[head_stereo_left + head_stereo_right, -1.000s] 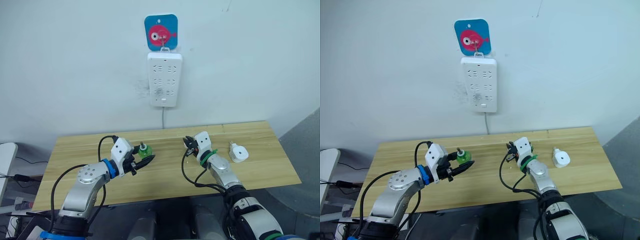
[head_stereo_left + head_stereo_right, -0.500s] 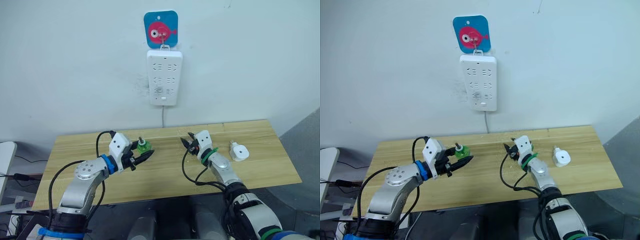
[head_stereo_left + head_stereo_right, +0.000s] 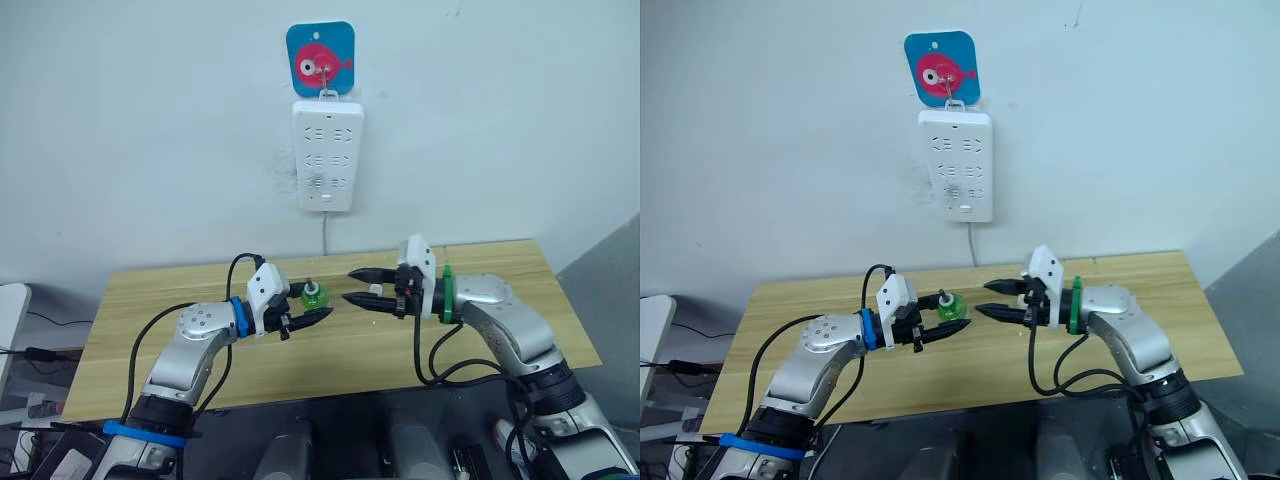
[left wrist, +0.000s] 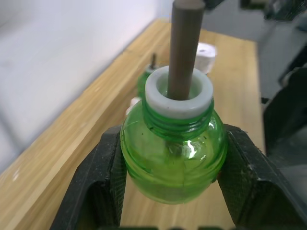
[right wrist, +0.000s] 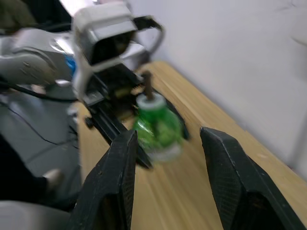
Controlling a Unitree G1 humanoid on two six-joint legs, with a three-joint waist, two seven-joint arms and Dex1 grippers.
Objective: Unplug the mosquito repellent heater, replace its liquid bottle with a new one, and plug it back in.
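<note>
Left wrist view: left gripper (image 4: 170, 191) clamps green bottle (image 4: 172, 148).

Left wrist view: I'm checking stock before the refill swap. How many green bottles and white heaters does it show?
Green liquid bottles: 2, the held bottle in the left gripper and the far bottle on the table
White mosquito repellent heater: 1
Total: 3
</note>
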